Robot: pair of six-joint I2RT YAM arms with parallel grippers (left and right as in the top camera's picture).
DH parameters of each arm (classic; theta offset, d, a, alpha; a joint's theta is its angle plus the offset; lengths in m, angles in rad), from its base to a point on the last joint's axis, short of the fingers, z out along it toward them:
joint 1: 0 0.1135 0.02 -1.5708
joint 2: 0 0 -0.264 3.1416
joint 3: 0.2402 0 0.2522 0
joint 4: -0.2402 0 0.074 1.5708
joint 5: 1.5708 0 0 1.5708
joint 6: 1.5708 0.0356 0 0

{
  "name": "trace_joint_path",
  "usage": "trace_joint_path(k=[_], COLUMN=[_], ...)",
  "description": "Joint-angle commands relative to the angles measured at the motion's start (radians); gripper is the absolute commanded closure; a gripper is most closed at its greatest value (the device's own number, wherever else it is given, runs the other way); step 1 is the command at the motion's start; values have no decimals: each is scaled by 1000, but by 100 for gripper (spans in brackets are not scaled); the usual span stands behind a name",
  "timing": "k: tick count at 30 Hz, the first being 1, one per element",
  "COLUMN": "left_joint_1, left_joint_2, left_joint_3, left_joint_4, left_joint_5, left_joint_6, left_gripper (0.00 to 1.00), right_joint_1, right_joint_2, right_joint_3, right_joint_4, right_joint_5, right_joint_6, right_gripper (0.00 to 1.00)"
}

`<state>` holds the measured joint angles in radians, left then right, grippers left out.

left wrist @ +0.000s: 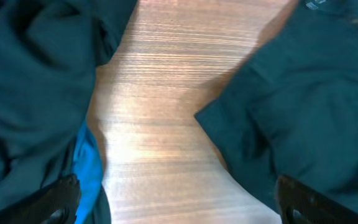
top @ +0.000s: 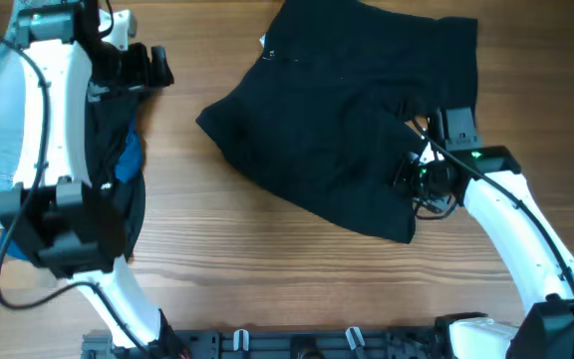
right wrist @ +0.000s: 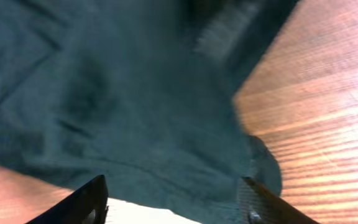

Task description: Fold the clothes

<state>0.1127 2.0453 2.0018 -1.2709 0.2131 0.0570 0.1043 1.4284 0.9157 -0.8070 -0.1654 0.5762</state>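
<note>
Shorts (top: 337, 130) — black, rumpled — lie centre-back on the table (top: 267, 249); right gripper (right wrist: 176, 196) hangs half-spread over their right edge, left gripper (left wrist: 176, 193) gapes wide aside; best pinch one hem cleanly, then draw it flat across.

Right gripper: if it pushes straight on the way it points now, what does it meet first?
The black shorts: their fabric fills the space ahead of the right gripper, probably very near, though depth is unclear.

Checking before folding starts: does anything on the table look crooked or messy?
Yes. The black shorts lie at an angle on the table, rumpled rather than spread flat. At the left, other clothes sit in a loose heap.
</note>
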Motion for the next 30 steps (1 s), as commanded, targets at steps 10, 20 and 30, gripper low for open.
trace_joint_path(k=[10, 20, 30], left_joint_1=[-18, -18, -32], left_joint_2=[177, 240, 242], left_joint_3=[-6, -6, -6], left_joint_4=[87, 124, 84], left_joint_5=[6, 6, 6], left_joint_6=[132, 146, 146], left_gripper=[0, 4, 8], right_joint_1=[-75, -184, -318], right_joint_2=[85, 77, 72], right_joint_3=[-45, -45, -44], right_joint_4=[115, -19, -93], right_joint_5=[-39, -7, -69], right_joint_6=[-52, -53, -146], right_gripper=[68, 96, 73])
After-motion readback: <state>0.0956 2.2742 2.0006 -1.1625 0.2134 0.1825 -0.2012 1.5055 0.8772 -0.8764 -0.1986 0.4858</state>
